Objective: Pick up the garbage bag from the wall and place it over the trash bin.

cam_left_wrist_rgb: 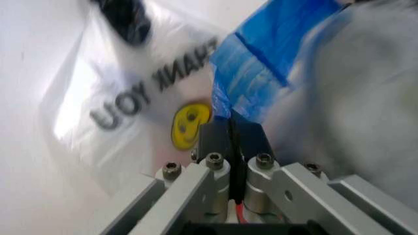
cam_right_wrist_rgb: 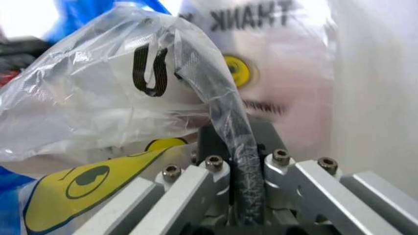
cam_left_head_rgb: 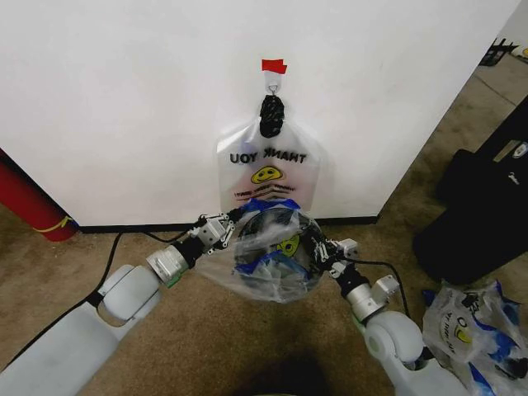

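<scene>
Wall, white with a black baseboard, is carrying a second bag with mirrored lettering on its hook. Below it the garbage bag is spreading over the trash bin, which seems to be showing darkly through the plastic. Left gripper and right gripper are each pinching an edge of it, jaws closed.

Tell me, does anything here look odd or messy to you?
Yes. The garbage bag sits crumpled and bunched between the left gripper and right gripper, not spread smoothly over the trash bin. Another bag hanging from the wall reads backwards, and a heap of bags lies on the floor.
</scene>
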Robot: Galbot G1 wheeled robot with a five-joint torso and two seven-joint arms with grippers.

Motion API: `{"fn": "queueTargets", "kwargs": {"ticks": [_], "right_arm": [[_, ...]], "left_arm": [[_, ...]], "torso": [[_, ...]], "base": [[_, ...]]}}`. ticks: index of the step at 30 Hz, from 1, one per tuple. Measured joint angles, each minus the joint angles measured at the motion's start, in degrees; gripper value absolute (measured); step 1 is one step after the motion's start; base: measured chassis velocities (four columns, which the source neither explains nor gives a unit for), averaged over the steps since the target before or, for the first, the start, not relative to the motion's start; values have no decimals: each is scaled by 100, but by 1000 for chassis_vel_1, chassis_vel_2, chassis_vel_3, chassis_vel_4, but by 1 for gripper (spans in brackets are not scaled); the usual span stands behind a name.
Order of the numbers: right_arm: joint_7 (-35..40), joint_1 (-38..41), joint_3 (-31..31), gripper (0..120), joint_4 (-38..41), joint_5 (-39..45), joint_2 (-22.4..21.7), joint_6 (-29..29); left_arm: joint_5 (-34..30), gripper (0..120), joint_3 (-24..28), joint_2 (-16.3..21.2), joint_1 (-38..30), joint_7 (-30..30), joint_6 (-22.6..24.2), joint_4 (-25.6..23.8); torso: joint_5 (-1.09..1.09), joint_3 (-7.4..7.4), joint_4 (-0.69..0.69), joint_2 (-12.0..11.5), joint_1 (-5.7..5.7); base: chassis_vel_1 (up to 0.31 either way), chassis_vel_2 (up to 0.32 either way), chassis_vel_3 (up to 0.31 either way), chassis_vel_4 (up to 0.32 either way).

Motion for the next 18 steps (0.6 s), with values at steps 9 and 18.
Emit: {"fn": "queueTargets", "kwargs": {"ticks": [9,18], "right_arm": [[-874,20,148,1,-222,576,0,426],[-536,-8,-80,1,-232,934,113,374]], "left_arm": [[-131,0,6,-77,-96,83,123,517],[-603,11,-51,-189,-31,47,-76,681]], "torso": [[-1,0,0,0,0],[-1,0,1,0,0]], "base": [[0,0,0,0],[0,0,0,0]]}}
